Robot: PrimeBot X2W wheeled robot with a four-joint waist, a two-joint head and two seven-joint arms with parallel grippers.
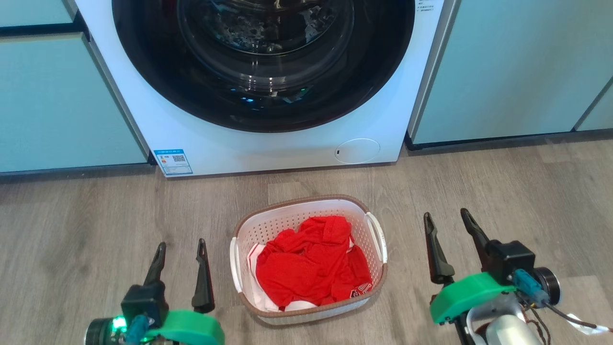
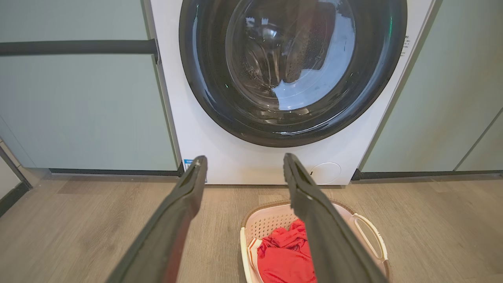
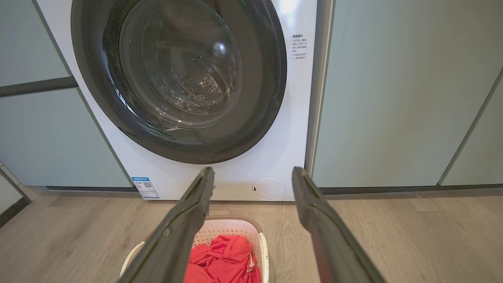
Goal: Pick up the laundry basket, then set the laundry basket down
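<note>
The laundry basket (image 1: 287, 215), white with perforated sides, a brown rim and two white side handles, stands on the wood floor in front of the washer. It holds red clothing (image 1: 311, 263). My left gripper (image 1: 183, 245) hangs open to the basket's left, apart from it. On the basket's right my right gripper (image 1: 448, 215) is open too, clear of the handle. The left wrist view has the basket (image 2: 267, 224) at lower right, partly behind one finger; the right wrist view has the basket (image 3: 232, 228) at lower left.
A white front-loading washer (image 1: 268, 143) with a dark round door stands straight ahead, close behind the basket. Pale green cabinet fronts (image 1: 517, 72) flank it on both sides. Wood floor (image 1: 86, 225) stretches left and right of the basket.
</note>
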